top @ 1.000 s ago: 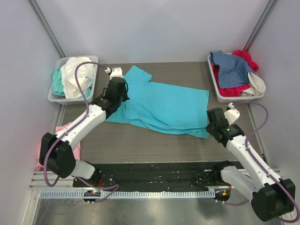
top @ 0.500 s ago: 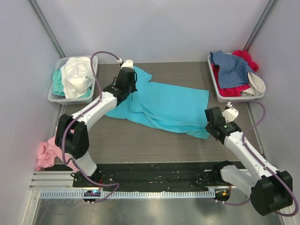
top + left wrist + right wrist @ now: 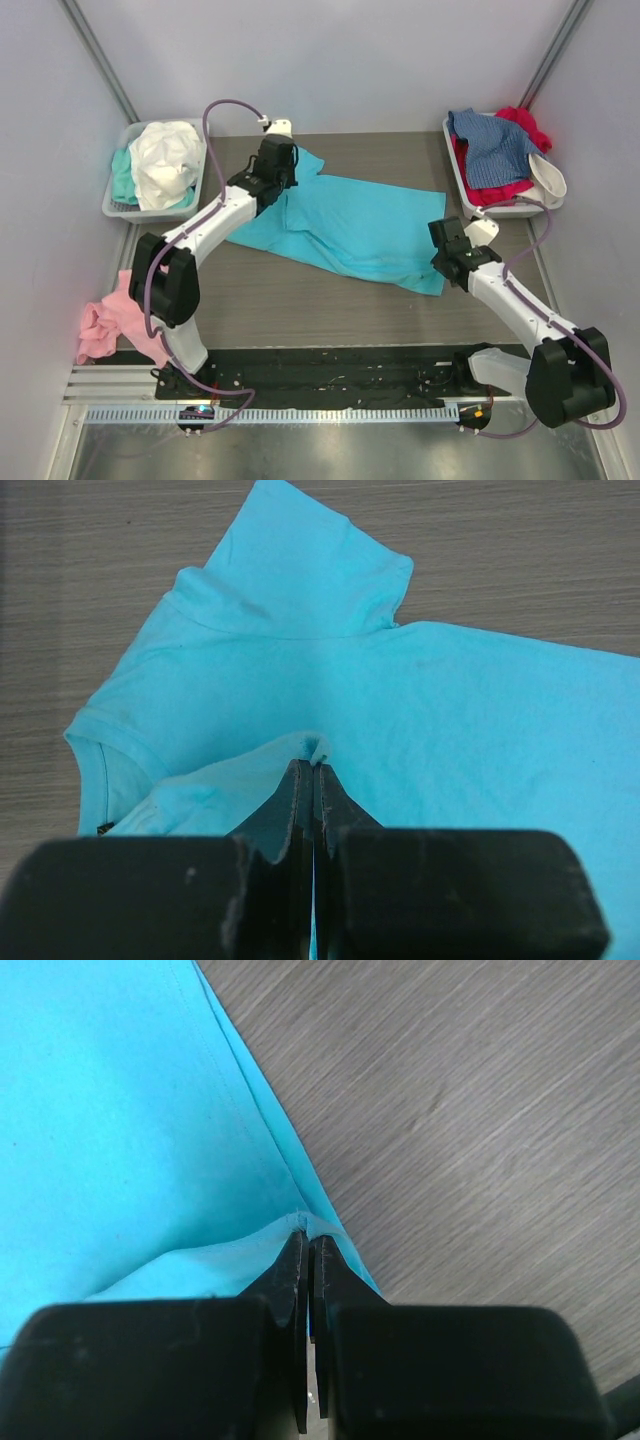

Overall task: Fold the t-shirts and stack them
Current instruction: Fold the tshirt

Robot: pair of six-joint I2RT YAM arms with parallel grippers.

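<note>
Two tools are pinched shut on one turquoise t-shirt (image 3: 350,225). The left tool (image 3: 312,765) grips a small peak of cloth near the collar end, and the right tool (image 3: 305,1242) nips the hem corner at the opposite end, each raising a little tent of fabric off the worktop (image 3: 300,300). Holding the two far ends looks meant to pull the garment taut and flat during a fold, which is already under way. The shirt lies spread slantwise across the middle of the worktop, sleeve toward the far left. The left arm stretches long from its base toward the back, while the right arm angles inward on a shorter reach, wrist tipped down. A pink t-shirt (image 3: 105,320) lies crumpled at the near left. White (image 3: 165,160) and mint tees fill the left tray (image 3: 118,208), and blue (image 3: 495,145) and red ones fill the right tray (image 3: 455,170).
</note>
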